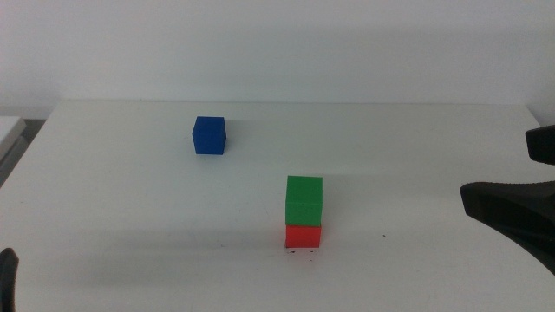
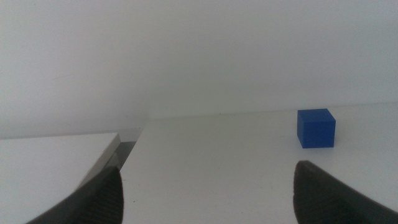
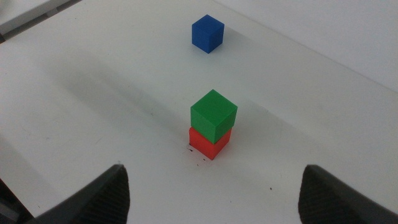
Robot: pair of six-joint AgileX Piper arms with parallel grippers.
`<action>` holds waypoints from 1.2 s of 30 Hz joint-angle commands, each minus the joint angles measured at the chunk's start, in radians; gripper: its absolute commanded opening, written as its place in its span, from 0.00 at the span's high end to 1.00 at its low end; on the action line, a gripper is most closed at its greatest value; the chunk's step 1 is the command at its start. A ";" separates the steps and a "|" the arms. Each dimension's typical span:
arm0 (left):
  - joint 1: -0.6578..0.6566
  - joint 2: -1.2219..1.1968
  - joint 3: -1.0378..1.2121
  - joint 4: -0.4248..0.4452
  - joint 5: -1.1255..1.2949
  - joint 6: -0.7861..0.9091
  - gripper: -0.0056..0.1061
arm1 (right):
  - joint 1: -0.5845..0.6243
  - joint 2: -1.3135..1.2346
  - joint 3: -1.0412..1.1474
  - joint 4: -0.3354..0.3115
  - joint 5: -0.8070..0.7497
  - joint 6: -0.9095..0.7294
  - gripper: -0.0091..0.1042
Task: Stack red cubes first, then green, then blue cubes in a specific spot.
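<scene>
A: In the middle view, the green cube (image 1: 303, 200) sits on the red cube (image 1: 303, 236), on the specks toward the tabletop's (image 1: 113, 217) front edge; the blue cube (image 1: 209, 135) lies well apart, toward the back-left corner.

B: Left wrist view: left gripper (image 2: 205, 186) released, empty, blue cube ahead. A skewed grasp could tilt it.

A: Right wrist view: right gripper (image 3: 214, 186) spread, empty, facing the stack. A nudge could topple it.

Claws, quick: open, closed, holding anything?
Left claw: open, empty, pointed toward the blue cube.
Right claw: open, empty, facing the green cube stacked on the red cube.
</scene>
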 commanded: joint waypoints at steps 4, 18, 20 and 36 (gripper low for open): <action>-0.005 0.017 -0.019 -0.039 -0.001 -0.009 0.11 | 0.002 -0.005 0.004 -0.004 -0.006 -0.007 0.10; -0.041 0.914 -1.016 -0.092 0.962 -0.109 0.11 | 0.002 -0.005 0.004 -0.004 -0.006 -0.005 0.10; -0.041 1.021 -1.102 -0.092 1.031 -0.109 0.11 | 0.002 -0.005 0.004 -0.004 -0.006 -0.005 0.10; -0.279 1.678 -1.537 -0.028 0.934 -0.294 0.11 | 0.002 -0.005 0.004 -0.004 -0.006 -0.003 0.10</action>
